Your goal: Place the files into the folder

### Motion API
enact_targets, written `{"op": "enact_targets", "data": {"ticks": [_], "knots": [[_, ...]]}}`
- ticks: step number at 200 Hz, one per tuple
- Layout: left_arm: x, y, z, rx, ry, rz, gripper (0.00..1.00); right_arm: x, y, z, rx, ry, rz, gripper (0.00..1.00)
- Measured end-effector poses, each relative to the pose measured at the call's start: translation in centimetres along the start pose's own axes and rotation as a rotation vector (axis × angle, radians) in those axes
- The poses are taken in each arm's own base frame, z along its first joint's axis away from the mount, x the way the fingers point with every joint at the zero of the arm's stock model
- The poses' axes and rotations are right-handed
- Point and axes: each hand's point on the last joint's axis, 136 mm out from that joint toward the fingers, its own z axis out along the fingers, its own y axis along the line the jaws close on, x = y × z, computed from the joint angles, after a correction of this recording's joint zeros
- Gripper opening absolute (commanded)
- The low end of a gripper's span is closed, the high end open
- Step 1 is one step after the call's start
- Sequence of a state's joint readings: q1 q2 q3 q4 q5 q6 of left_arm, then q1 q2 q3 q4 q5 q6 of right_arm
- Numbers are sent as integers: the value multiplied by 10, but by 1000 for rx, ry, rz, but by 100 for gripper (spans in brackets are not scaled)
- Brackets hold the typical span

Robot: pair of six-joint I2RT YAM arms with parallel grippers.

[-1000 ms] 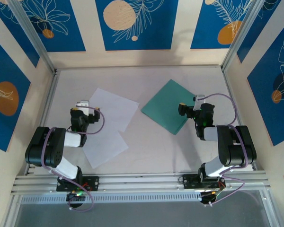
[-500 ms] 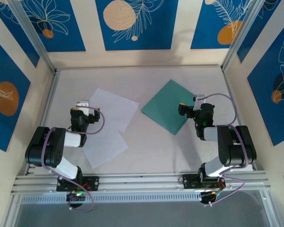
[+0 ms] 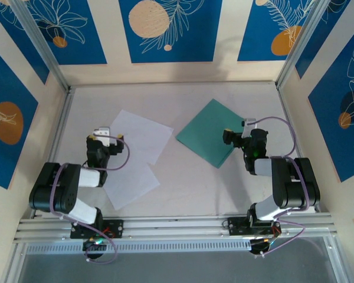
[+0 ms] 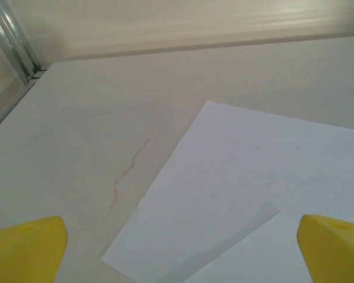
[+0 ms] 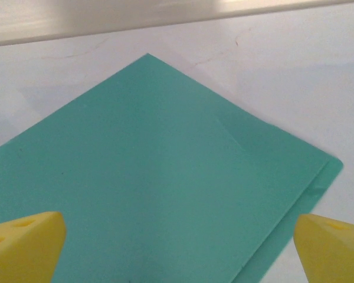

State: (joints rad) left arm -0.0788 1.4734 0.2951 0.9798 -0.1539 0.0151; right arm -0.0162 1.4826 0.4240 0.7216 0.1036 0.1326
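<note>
The teal folder [image 3: 207, 132] lies shut and flat right of the table's middle, turned like a diamond. My right gripper [image 3: 231, 137] hovers over its right corner. In the right wrist view the folder [image 5: 165, 165] spans the space under the open gripper [image 5: 177, 253], and nothing sits between the yellow fingertips [image 5: 25, 244]. Two white files lie on the left, the lower sheet overlapping the upper sheet. My left gripper [image 3: 104, 140] stands at the upper sheet's left edge. It is open [image 4: 177, 259] above that sheet [image 4: 253, 171], holding nothing.
A raised rail and cream walls with blue panels [image 3: 165, 29] close in the table on three sides. A metal post [image 4: 15, 44] marks the far left corner. Bare tabletop [image 3: 189, 177] lies between the sheets and the folder.
The left arm has shifted slightly to the left, its gripper still over the upper sheet's edge. The right arm, folder and sheets have not moved.
</note>
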Motion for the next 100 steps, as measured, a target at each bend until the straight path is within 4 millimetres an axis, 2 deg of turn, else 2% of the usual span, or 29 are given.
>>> {"op": "enact_targets", "data": {"ticks": [18, 39, 56, 57, 76, 88, 90, 100], "knots": [[-16, 1, -6, -3, -3, 3, 100, -11, -7, -8, 19, 13, 39, 99], [-59, 1, -11, -19, -42, -24, 100, -45, -15, -22, 23, -28, 115, 99], [-93, -4, -12, -20, -56, -62, 100, -68, -13, -35, -4, -58, 183, 99], [-100, -7, -13, -14, -61, -65, 100, -70, -13, -36, -5, -59, 187, 99], [-145, -36, -11, 46, -47, -93, 100, -90, -5, -47, -54, -51, 285, 99], [-164, -58, -12, 103, -29, -101, 100, -98, 4, -52, -91, -23, 352, 100], [-170, -68, -11, 129, -25, -103, 100, -100, 6, -53, -100, -14, 369, 100], [-180, -92, -10, 184, -6, -99, 100, -105, 13, -56, -129, 27, 423, 100]]}}
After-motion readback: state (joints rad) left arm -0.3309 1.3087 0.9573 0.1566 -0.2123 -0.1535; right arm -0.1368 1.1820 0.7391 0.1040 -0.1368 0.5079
